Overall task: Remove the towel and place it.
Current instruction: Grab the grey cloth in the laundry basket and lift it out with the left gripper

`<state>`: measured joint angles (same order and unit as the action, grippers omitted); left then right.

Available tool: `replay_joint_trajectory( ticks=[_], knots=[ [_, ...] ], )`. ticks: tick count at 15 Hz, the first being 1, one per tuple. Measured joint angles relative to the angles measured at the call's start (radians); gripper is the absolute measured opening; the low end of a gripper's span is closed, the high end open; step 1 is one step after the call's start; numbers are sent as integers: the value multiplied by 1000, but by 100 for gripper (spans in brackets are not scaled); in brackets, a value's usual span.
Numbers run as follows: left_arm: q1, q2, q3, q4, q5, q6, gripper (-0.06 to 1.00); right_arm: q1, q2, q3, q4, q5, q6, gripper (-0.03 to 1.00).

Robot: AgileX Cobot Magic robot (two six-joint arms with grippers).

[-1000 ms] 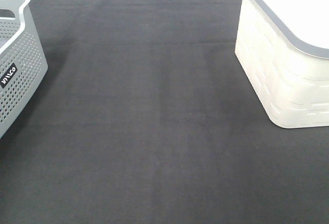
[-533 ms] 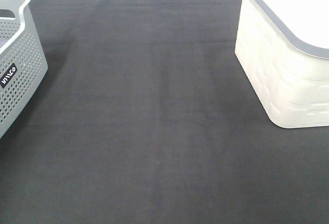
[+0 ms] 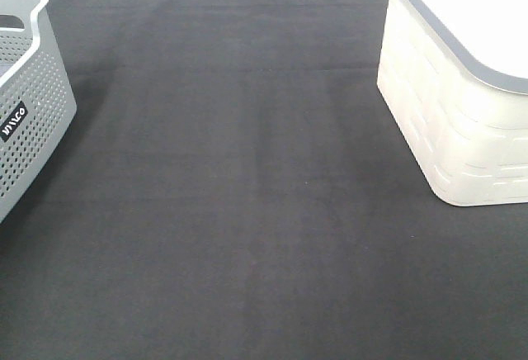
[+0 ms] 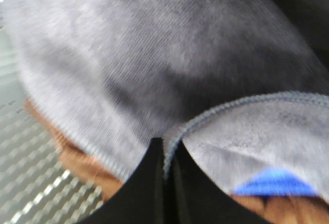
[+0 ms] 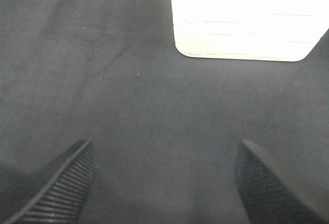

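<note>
The towel (image 4: 154,54), a soft greyish-lavender cloth with a stitched edge, fills the left wrist view. My left gripper (image 4: 164,149) is shut, its black fingers pinching the towel's stitched edge. Orange and blue items show under the towel. My right gripper (image 5: 164,149) is open and empty above the black table cloth (image 5: 128,80), a short way from the white basket (image 5: 247,18). Neither gripper nor the towel shows in the exterior high view.
A grey perforated basket (image 3: 25,104) stands at the left edge of the black cloth-covered table (image 3: 231,170). A white basket with a grey rim (image 3: 462,104) stands at the right. A ribbed grey surface (image 4: 20,172) shows beside the towel.
</note>
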<state>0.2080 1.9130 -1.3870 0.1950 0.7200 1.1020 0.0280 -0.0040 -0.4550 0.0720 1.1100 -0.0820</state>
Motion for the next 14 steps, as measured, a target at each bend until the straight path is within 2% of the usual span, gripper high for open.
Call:
replay_joint_trajectory(
  ticks=[2, 3, 4, 6, 9, 14],
  knots=[
    [0, -70, -18, -4, 69, -1, 0, 0, 0, 0, 0, 0, 0, 74],
    [0, -145, -36, -16, 151, -1, 0, 0, 0, 0, 0, 0, 0, 74],
    [0, -170, -40, -25, 184, -2, 0, 0, 0, 0, 0, 0, 0, 74],
    [0, -291, -43, -78, 307, -23, 0, 0, 0, 0, 0, 0, 0, 74],
    [0, -424, -43, -132, 358, -23, 0, 0, 0, 0, 0, 0, 0, 74],
    [-1, -580, -43, -135, 351, -41, 0, 0, 0, 0, 0, 0, 0, 74]
  ],
)
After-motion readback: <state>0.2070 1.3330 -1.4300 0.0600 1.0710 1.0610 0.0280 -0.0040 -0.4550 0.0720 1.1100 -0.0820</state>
